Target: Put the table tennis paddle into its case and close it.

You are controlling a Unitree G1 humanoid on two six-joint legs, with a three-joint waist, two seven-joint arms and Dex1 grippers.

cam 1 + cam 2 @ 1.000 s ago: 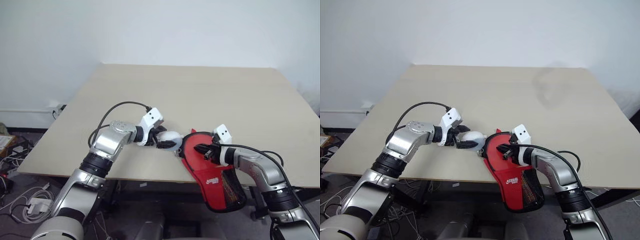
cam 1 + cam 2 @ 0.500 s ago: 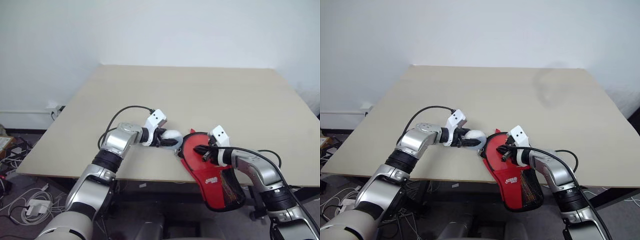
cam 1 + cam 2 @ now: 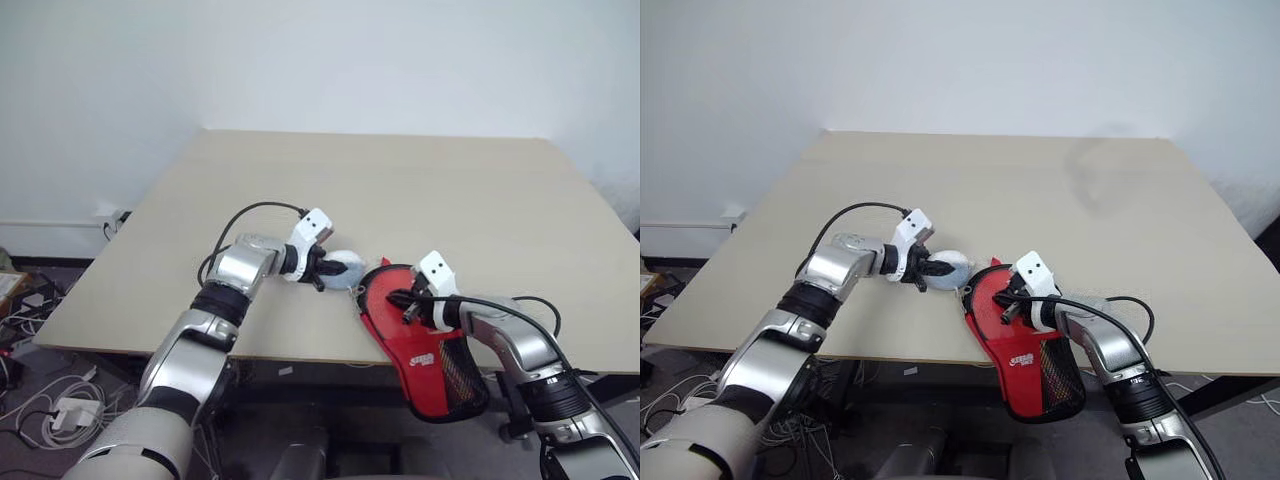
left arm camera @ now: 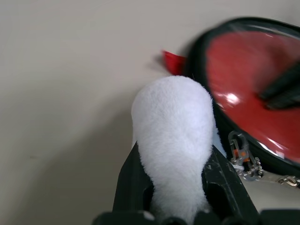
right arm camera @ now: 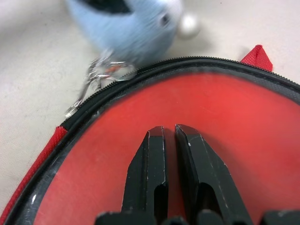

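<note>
Two pincers: left (image 4: 173, 197) pinching white plush charm (image 4: 173, 140), right (image 5: 180, 136) pressed together, seemingly on case (image 3: 425, 350).

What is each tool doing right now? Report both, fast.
Left tool: closed on the fluffy white plush charm.
Right tool: shut, empty, fingertips pressing on the red paddle-shaped fabric case with black edging.

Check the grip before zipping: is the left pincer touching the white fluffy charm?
Touching. The left wrist view shows the left pincer with a black finger pressed against each side of the white fluffy charm.
</note>
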